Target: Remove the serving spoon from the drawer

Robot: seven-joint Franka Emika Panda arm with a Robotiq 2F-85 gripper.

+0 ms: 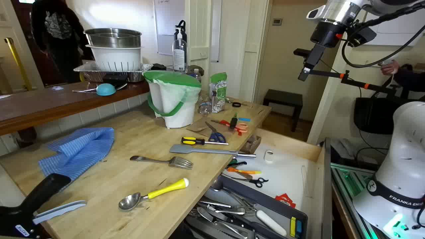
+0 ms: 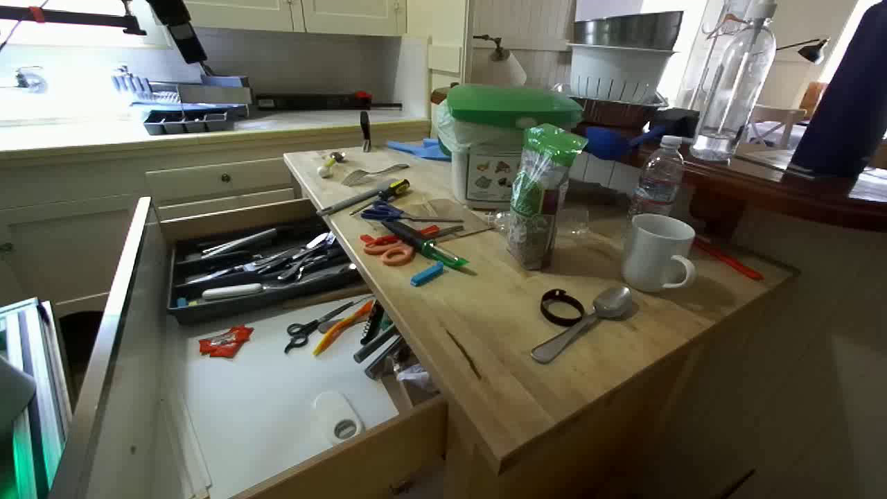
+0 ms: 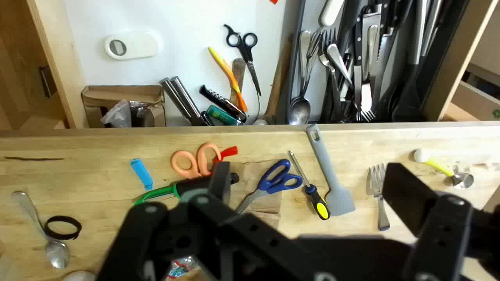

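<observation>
In the wrist view the gripper (image 3: pixel 311 188) comes in from six o'clock, its jaws spread wide. Through the gap show a grey spatula (image 3: pixel 330 175), a black-and-yellow screwdriver (image 3: pixel 310 189) and blue-handled scissors (image 3: pixel 268 184), all lying on the wooden counter (image 3: pixel 105 164). Towards twelve o'clock, past the counter's edge, the drawer (image 3: pixel 172 21) stands pulled out. In it, towards one o'clock from the jaws, a dark tray (image 3: pixel 295 54) is crowded with knives (image 3: pixel 384 47) and forks (image 3: pixel 324 58). The serving spoon (image 3: pixel 407 91) seems to be the black utensil on the tray's three o'clock side, between one and two o'clock from the jaws and well apart from them; shadow and overlap make its bowl hard to tell. In both exterior views the gripper hangs high, well apart from the drawer.
</observation>
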